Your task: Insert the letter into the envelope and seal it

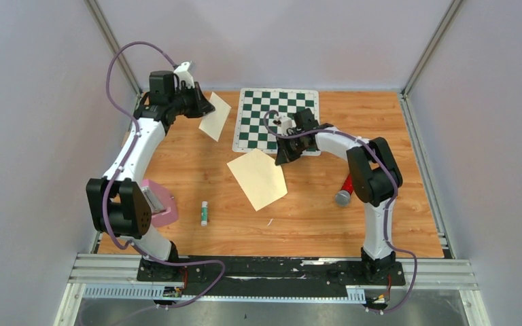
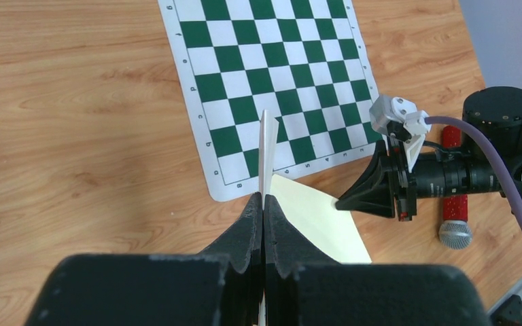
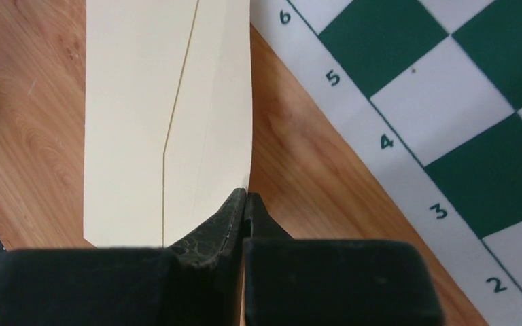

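The letter [image 1: 215, 115] is an off-white sheet held in the air at the back left, and my left gripper [image 1: 204, 105] is shut on its edge. The left wrist view shows the letter edge-on [image 2: 267, 146], rising from the closed left gripper [image 2: 263, 198]. The cream envelope [image 1: 258, 178] lies flat on the wood in front of the chessboard. My right gripper [image 1: 287, 153] is low at its far right corner. In the right wrist view the envelope [image 3: 149, 115] shows a fold line, and its right edge runs into the shut right gripper [image 3: 246, 198].
A green-and-white chessboard [image 1: 275, 119] lies at the back centre. A glue stick [image 1: 204, 212] and a pink tape dispenser [image 1: 162, 204] sit at the front left. A red-handled tool with a grey head [image 1: 344, 192] lies beside the right arm. Walls enclose the table.
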